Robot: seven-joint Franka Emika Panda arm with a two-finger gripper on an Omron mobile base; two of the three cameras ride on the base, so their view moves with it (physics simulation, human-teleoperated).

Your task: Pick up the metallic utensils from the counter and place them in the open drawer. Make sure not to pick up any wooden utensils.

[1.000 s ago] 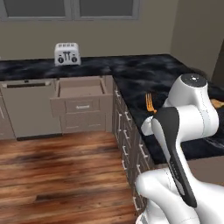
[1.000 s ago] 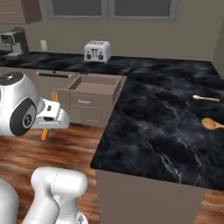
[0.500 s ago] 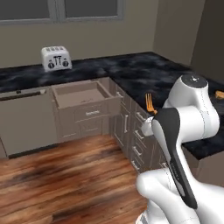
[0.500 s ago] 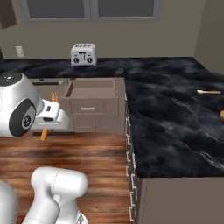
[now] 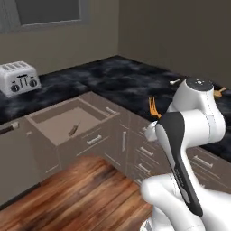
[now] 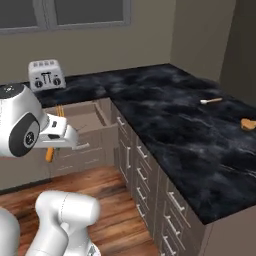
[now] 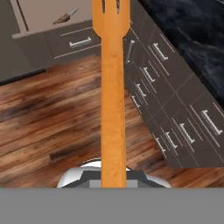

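Claw: I see it clamped tight on the orange fork (image 7: 113, 87); I carry the fork by its handle end so the tines stay free to go into the drawer first.
Fork axis: in the hand view the long axis runs straight out from the claw, tines leading toward the open drawer (image 7: 41, 17); in the left base view the fork (image 5: 154, 107) stands nearly upright beside the arm, tines up.
Fork place: in the air over the wooden floor (image 7: 52, 118), short of the drawer, clear of the black counter (image 6: 165, 115).
Drawer: pulled out in the run of cabinets below the toaster (image 5: 18, 79); the knife (image 5: 73, 130) lies inside, on the drawer bottom, blade pointing away from the front panel, so I judge one metal piece delivered.
Far counter: the wooden spoon (image 6: 247, 123) rests there, left alone as the task asks.
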